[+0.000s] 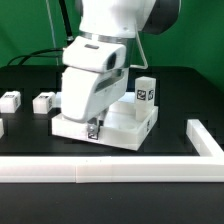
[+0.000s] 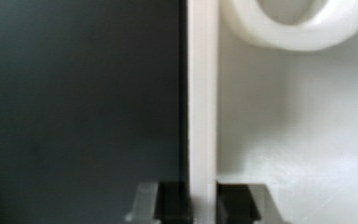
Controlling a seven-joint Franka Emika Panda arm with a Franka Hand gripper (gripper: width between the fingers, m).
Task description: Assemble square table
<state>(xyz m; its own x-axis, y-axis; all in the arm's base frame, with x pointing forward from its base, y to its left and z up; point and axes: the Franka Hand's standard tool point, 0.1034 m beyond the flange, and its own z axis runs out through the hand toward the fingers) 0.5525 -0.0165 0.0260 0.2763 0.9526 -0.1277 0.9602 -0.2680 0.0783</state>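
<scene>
The white square tabletop lies on the black table, partly hidden by my arm in the exterior view. One tagged leg block stands on its far corner. My gripper is down at the tabletop's front edge. In the wrist view my gripper is shut on the tabletop's raised rim, one dark finger on each side. A round corner hole shows on the tabletop's face beside the rim.
Two loose white leg blocks lie at the exterior view's left. The long white border rail runs along the front and turns back at the exterior view's right.
</scene>
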